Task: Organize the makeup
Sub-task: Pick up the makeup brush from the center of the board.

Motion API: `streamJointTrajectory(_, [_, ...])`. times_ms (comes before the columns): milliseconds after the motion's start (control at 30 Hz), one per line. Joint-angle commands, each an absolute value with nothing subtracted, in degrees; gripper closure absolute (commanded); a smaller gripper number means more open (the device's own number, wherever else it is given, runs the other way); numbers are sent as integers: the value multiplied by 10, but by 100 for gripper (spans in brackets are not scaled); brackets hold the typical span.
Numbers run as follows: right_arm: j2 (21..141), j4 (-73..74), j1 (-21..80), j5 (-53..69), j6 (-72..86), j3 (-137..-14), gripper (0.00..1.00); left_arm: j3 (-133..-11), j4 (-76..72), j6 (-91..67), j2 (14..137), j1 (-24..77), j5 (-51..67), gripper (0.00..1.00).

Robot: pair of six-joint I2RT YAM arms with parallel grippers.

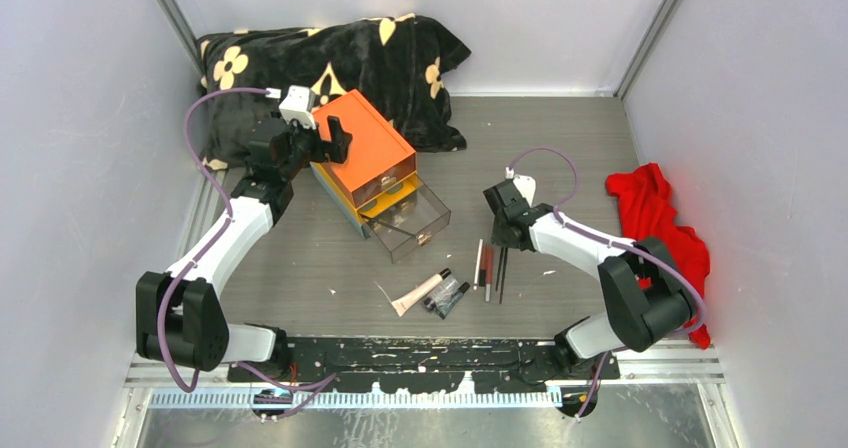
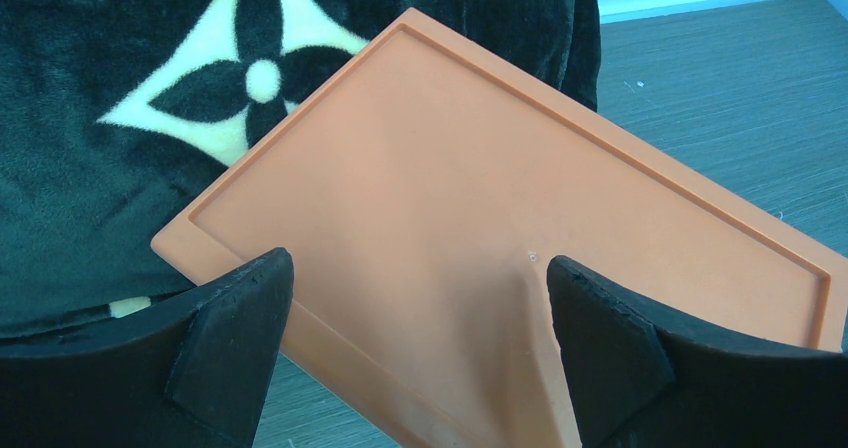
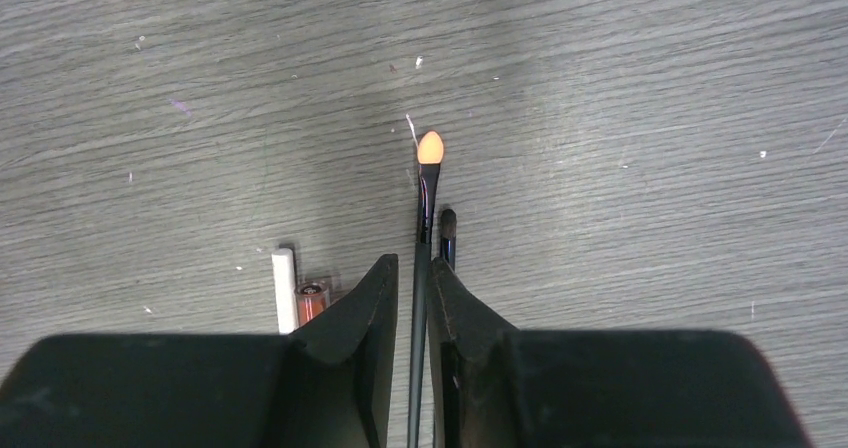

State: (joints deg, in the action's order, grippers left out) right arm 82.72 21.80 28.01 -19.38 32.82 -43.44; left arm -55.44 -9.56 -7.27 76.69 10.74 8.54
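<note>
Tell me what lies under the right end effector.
A thin black stick with an orange tip runs between the right end effector's fingers. A second dark stick, a white pencil and a reddish pencil peek out beside it; their remaining lengths are covered.

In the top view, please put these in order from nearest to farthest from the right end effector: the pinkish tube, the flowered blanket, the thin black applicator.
From the right end effector:
1. thin black applicator: between its fingers.
2. pinkish tube: on the table to its left, nearer the arm bases.
3. flowered blanket: against the back wall, far to the left.
</note>
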Motion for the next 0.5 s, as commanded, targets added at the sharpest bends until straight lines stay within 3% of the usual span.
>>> streamJointTrajectory(0, [839, 199, 279, -196, 322, -458, 78, -523, 28, -94, 787, 100, 70, 2])
streamJointTrajectory(467, [872, 181, 279, -205, 320, -446, 78, -521, 27, -92, 786, 100, 69, 2])
